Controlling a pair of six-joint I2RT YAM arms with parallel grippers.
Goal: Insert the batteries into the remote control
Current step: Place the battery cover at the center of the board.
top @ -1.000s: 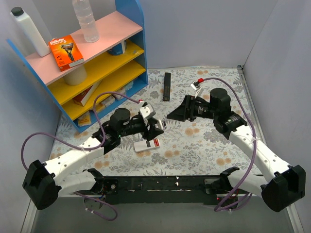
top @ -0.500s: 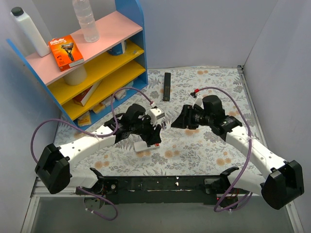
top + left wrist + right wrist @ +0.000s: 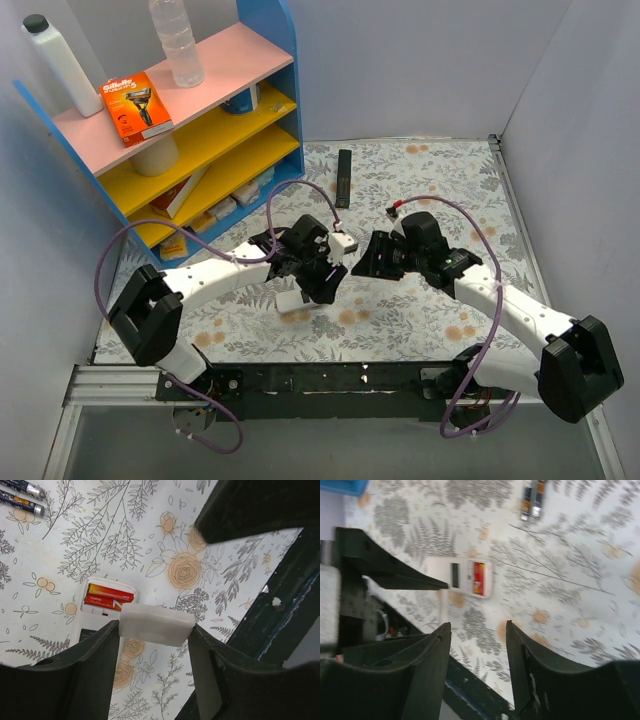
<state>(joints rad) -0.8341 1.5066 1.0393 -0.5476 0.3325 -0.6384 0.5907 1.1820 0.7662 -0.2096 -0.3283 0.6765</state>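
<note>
The small remote control point(image 3: 97, 611) lies white back up on the floral table, its battery bay open with red-orange cells point(image 3: 109, 597) inside. It also shows in the right wrist view point(image 3: 462, 575) and, partly hidden, in the top view point(image 3: 293, 301). Two loose dark batteries point(image 3: 20, 495) lie side by side beyond it, and they show in the right wrist view point(image 3: 532, 500) too. My left gripper point(image 3: 154, 627) is shut on a small white cover piece point(image 3: 156, 624), held just above the table beside the remote. My right gripper point(image 3: 477, 625) is open and empty, right of the left gripper point(image 3: 325, 283).
A long slim black remote point(image 3: 343, 178) lies at the back of the table. A blue shelf unit point(image 3: 200, 130) with boxes and bottles stands at the back left. The black front rail point(image 3: 360, 380) runs along the near edge. Grey walls close in the sides.
My left gripper has come down over the small remote, carrying the white piece. My right gripper has moved lower toward it.
</note>
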